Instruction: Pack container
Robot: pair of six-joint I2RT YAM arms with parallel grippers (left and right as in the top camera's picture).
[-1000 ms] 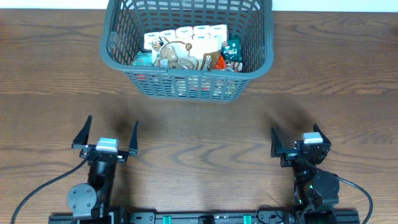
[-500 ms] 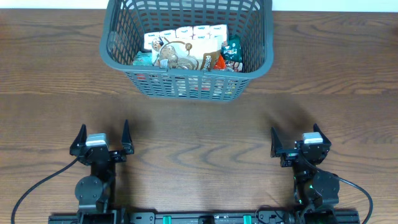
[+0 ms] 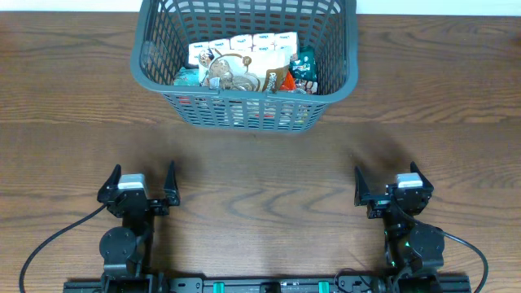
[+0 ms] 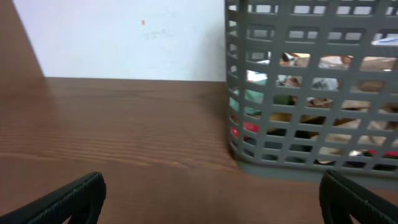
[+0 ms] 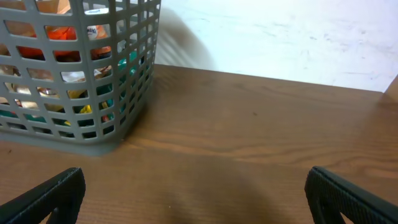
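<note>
Left gripper [image 3: 144,168] and right gripper [image 3: 387,169] both sat low at the near edge of the scene. Each had its fingers spread wide and nothing between them, and both were well apart from the work.

Beneath them the wooden table [image 3: 260,155] ran back to a white wall. The container [image 3: 244,110] stood upright at the table's far side, roughly midway between the two arms and slightly left of centre.

Inside it lay a heap of snack packets [image 3: 240,72]. A row of white cartons [image 3: 244,45] lined the back wall, and a small green packet [image 3: 304,63] sat near the right side. Both wrist cameras caught more coloured wrappers through the lattice.

No packet showed outside the basket in any view. With both arms empty and parked, the packing looked finished or very nearly so. If anything was left, it lay outside what the cameras took in. The heap sat below the rim, so space remained.
</note>
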